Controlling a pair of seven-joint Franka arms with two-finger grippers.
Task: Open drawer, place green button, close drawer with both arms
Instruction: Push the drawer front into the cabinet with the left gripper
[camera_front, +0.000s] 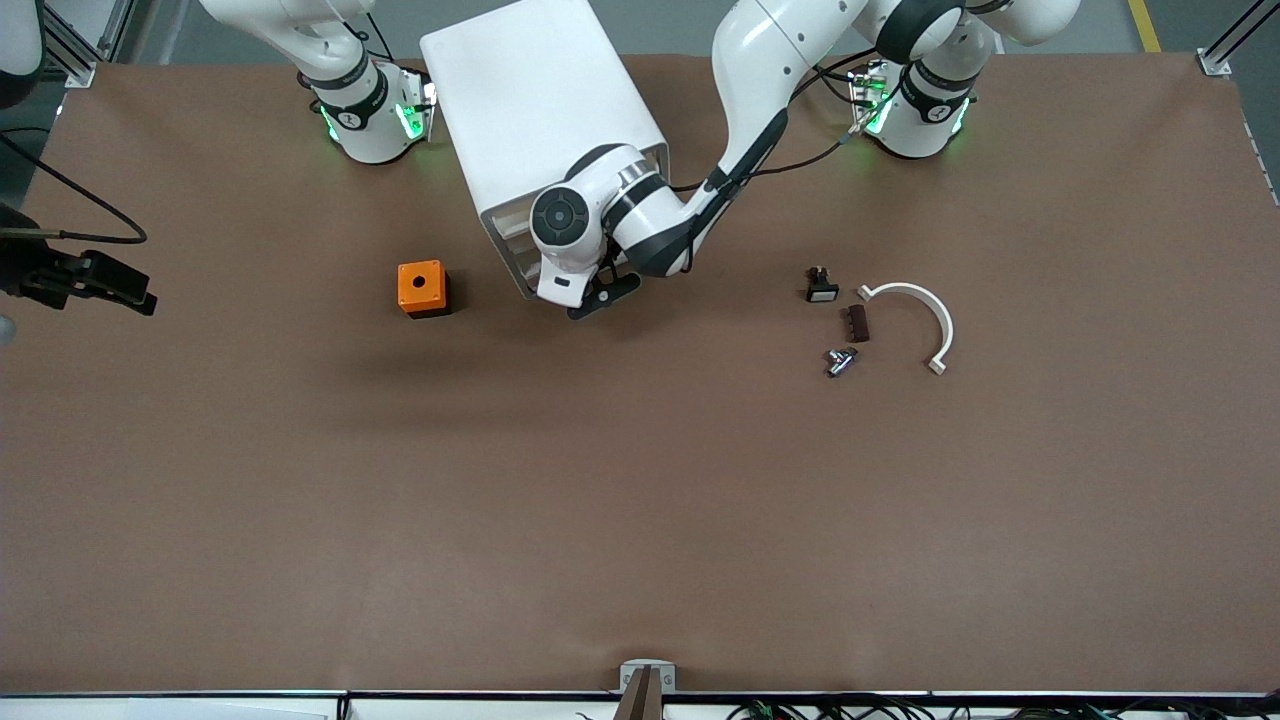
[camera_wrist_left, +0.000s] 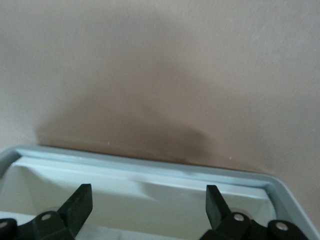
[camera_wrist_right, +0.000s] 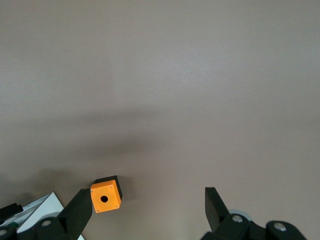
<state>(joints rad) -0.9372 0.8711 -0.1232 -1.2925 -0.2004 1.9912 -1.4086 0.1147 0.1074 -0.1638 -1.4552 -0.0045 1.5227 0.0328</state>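
Cabinet (camera_front: 540, 110), white: front mostly hidden by left arm. Left gripper (camera_wrist_left: 147, 210) at drawer (camera_wrist_left: 150, 172) rim, fingers wide apart, holding nothing. Right gripper (camera_wrist_right: 145, 212) over bare table near orange box (camera_wrist_right: 105, 197), spread, empty. Button (camera_front: 840, 360) w/ small parts toward left arm's end, too small to confirm.

table (camera_front: 640, 500): showing matt brown covering, faintly grained
cabinet (camera_front: 530, 100): showing smooth white plastic, satin
drawer (camera_wrist_left: 150, 172): showing smooth pale plastic, slight sheen
orange box (camera_front: 420, 287): showing matt orange plastic
curved bracket (camera_front: 925, 312): showing smooth white plastic
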